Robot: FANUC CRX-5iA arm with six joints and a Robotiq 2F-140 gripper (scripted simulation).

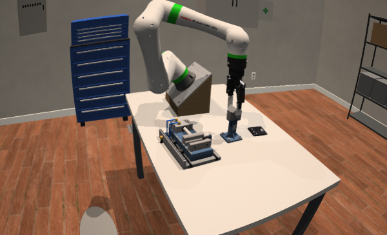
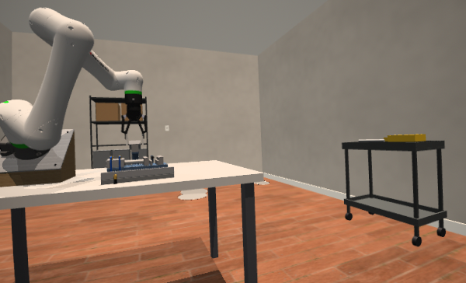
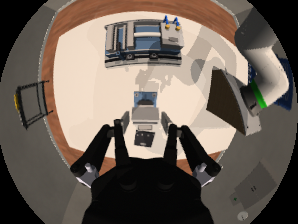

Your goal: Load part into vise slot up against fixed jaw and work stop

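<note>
The grey part [image 1: 233, 113] rests in the blue V-block [image 1: 231, 133] at the frame's centre; the gripper [image 1: 235, 103] hangs above it, fingers spread, pinching nothing; red lettering on the white arm [image 1: 203, 24] is too small to read.

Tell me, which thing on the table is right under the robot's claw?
The blue V-block holding the grey part, directly beneath the gripper. The vise and black infeed plate sit aside.

Red brand txt on arm's upper link [image 1: 203, 24] — too small to read; green cross sign [image 1: 265, 10] on wall.
</note>
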